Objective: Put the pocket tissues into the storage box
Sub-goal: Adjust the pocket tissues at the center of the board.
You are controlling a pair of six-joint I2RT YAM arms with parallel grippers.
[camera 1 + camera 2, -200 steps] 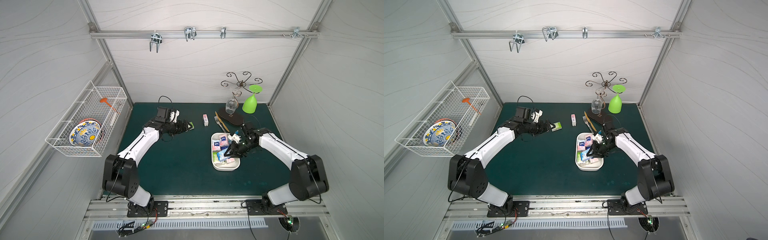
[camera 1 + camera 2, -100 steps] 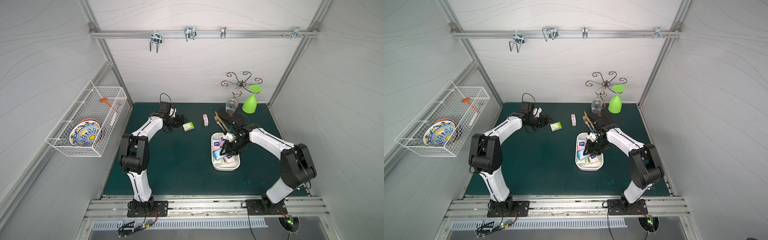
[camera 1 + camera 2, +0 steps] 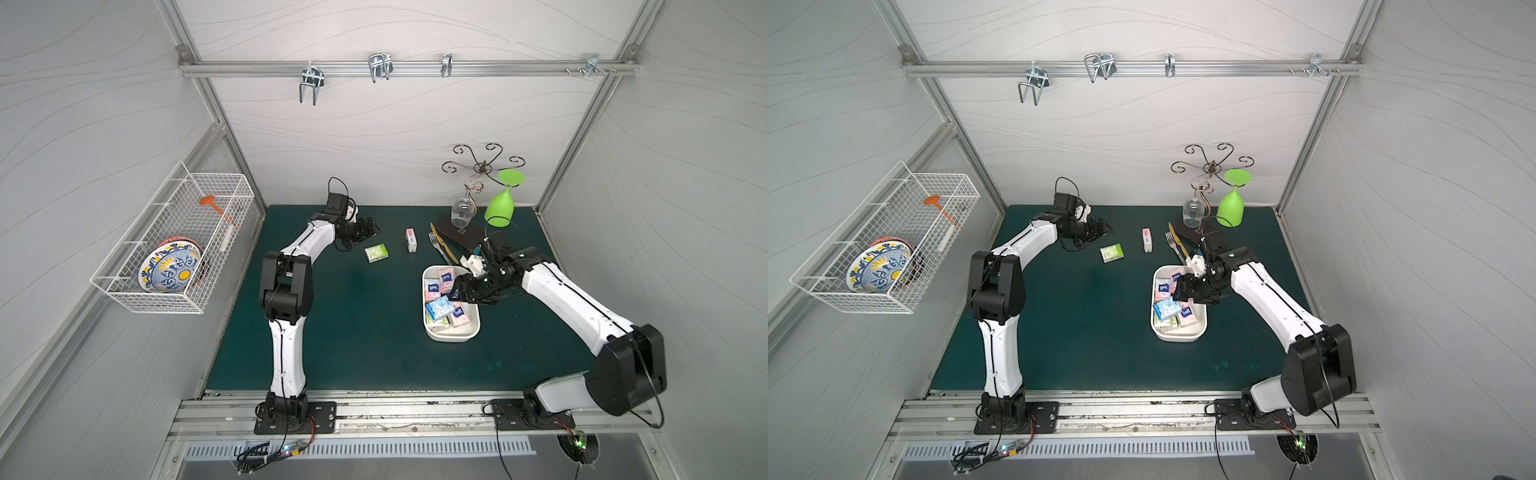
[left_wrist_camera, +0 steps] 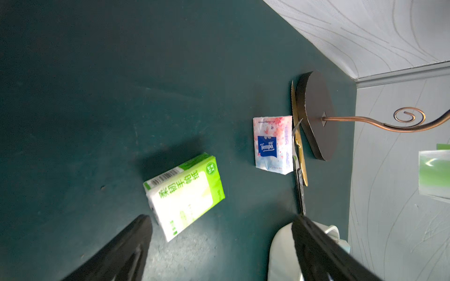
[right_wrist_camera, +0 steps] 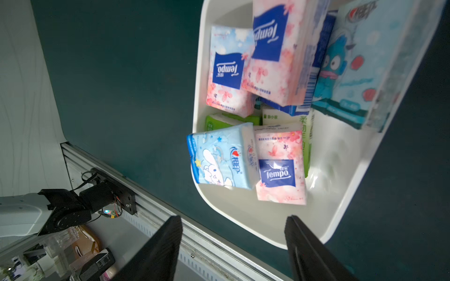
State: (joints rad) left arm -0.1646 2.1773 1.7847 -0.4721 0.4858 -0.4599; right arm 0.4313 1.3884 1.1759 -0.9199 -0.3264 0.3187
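**K:** Grey-panelled cell, dark green bench (image 3: 353, 332). Where do the pocket tissues (image 3: 439, 309) sit?

**M:** Most lie in the storage box (image 3: 453, 337), which rests toward the right edge of the bench, about midway between its near and far edges. The right wrist view shows them jumbled and overlapping: 3 pink Tempo packs (image 5: 280, 167), 1 light blue pack (image 5: 219, 158), 1 teal pack (image 5: 353, 60), and green ones underneath.

**K:** Any outside the box?

**M:** 2. A green pack (image 3: 376, 253) lies flat near the middle of the far edge. A pink pack (image 3: 411, 240) stands on its edge just beside it, toward the right edge. A fork (image 3: 434, 238) lies close to the right of that pack, and both packs are well apart from the box.

**K:** Right gripper (image 3: 457, 293)?

**M:** It hangs over the box, above the packs. Its jaws are spread with nothing between them, as the wrist view (image 5: 231, 243) confirms.

**K:** Left gripper (image 3: 371, 228)?

**M:** It sits near the far edge, on the left-edge side of the green pack and not touching it. Its jaws are wide apart and empty, and in its wrist view (image 4: 219, 243) the green pack lies just ahead of the fingertips.
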